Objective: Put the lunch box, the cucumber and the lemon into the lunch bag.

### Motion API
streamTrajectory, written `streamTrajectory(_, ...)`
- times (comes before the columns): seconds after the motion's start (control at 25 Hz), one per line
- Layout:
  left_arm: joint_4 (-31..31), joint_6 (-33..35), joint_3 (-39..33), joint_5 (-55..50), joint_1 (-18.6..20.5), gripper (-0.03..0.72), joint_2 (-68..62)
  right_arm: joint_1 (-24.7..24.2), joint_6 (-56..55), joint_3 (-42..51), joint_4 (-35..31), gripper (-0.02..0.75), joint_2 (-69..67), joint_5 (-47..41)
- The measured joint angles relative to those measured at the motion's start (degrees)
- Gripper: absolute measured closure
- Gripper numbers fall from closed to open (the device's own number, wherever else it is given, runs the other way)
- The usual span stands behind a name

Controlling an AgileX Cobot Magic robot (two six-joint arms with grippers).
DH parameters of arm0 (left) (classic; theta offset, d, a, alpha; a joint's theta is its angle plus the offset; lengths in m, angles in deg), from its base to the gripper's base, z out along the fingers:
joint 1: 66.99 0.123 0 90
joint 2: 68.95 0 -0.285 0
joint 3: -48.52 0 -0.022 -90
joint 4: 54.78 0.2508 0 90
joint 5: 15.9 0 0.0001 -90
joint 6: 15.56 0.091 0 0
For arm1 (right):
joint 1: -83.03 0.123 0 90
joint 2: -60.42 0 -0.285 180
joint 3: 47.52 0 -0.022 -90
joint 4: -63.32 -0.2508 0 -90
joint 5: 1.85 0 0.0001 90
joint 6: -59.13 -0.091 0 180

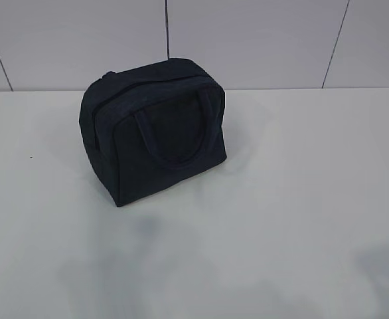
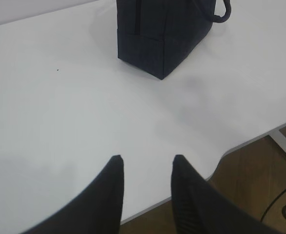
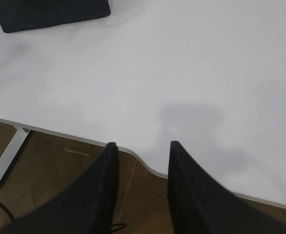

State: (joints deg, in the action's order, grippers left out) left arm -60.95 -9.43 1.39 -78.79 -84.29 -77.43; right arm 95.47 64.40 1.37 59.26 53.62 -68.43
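The dark navy lunch bag (image 1: 156,131) stands on the white table (image 1: 301,199), zipped shut, with a loop handle hanging down its front. The left wrist view shows its lower corner (image 2: 162,34) at the top. In the right wrist view only its base (image 3: 50,12) shows at the top left. My left gripper (image 2: 147,158) hovers open over the table's front edge, nothing between its fingers. My right gripper (image 3: 142,145) is open too, above the front edge, well short of the bag. The lunch box, the cucumber and the lemon are out of view. Neither arm shows in the exterior view.
A tiled wall (image 1: 247,40) rises behind the table. Below the curved front table edge (image 3: 143,163) I see brown floor, a white table leg (image 3: 6,161) and a black cable (image 2: 284,209).
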Motion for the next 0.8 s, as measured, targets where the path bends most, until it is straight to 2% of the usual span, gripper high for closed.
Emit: streamTrajectory(0.8,0.0,0.0,0.0,0.0,0.0,0.452,0.0,0.0,-0.1,0.0,0.1,0.477,0.0,0.3)
